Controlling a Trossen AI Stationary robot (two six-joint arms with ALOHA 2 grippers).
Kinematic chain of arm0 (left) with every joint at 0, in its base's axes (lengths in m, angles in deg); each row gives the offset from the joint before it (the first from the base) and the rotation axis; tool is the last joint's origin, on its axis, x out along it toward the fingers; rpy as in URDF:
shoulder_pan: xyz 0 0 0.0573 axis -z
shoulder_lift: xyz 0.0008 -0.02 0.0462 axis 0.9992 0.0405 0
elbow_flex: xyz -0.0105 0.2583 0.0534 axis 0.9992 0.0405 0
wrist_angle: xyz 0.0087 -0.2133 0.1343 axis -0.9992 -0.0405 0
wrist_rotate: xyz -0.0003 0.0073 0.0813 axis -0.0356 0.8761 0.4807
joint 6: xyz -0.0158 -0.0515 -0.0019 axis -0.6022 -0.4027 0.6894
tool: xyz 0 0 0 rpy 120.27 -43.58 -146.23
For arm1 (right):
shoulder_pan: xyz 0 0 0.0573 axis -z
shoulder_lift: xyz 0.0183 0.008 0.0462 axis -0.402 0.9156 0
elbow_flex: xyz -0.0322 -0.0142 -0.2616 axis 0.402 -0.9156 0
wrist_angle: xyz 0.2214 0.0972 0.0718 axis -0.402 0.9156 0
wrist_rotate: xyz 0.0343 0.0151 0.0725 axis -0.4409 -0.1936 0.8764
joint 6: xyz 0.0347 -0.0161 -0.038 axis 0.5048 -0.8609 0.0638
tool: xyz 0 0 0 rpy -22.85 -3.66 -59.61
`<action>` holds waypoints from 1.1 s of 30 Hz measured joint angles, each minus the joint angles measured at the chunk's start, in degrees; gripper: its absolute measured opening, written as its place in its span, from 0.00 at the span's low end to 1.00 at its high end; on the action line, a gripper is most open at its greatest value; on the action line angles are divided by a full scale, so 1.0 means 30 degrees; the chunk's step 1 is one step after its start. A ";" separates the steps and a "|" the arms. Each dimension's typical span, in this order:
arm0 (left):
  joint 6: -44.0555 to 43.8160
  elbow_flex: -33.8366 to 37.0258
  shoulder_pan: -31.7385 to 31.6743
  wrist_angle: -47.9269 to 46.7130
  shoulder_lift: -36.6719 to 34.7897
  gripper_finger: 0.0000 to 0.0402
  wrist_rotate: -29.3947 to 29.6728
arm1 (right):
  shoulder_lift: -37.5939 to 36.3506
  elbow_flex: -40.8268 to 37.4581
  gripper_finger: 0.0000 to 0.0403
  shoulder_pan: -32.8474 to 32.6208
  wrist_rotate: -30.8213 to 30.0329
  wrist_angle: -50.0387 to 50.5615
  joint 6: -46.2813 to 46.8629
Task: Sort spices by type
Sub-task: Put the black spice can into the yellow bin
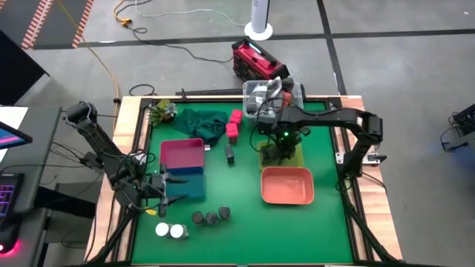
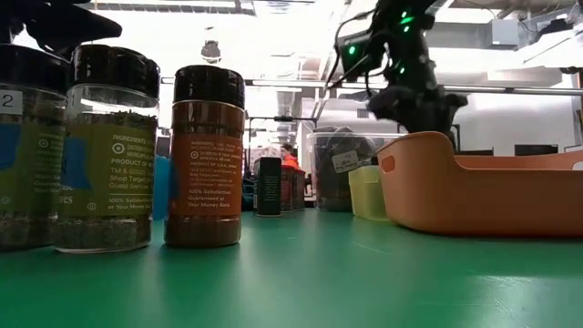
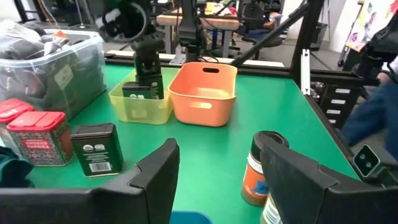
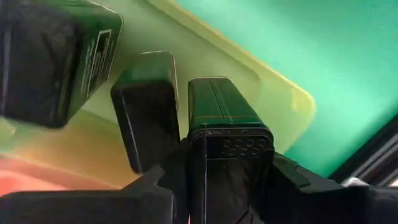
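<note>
Closest to the lens, my right gripper (image 4: 217,180) had its fingers pinching a dark tin (image 4: 227,134) above the yellow tray (image 4: 283,93), beside two tins already inside. I judged a crowded release could tip it. My left gripper (image 3: 217,174) waited near-left, fingers spread.

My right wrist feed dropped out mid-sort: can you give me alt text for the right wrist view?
The right gripper is shut on a dark green rectangular tin, held over the yellow tray. Two more dark tins already sit in that tray, with green table beyond its rim.
</note>
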 joint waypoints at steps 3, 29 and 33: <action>0.0043 0.0000 -0.0091 -0.0007 0.0000 0.54 0.0000 | 0.0770 0.0000 0.40 0.0232 0.0051 -0.0274 -0.0085; 0.0068 0.0000 -0.0084 -0.0035 -0.0006 0.54 -0.0321 | 0.1409 0.1136 0.57 0.0048 -0.0059 0.1630 -0.0113; 0.0076 0.0000 -0.0084 -0.0025 0.0000 0.54 -0.0324 | 0.1050 0.2535 0.57 0.0175 -0.0427 0.2560 -0.0138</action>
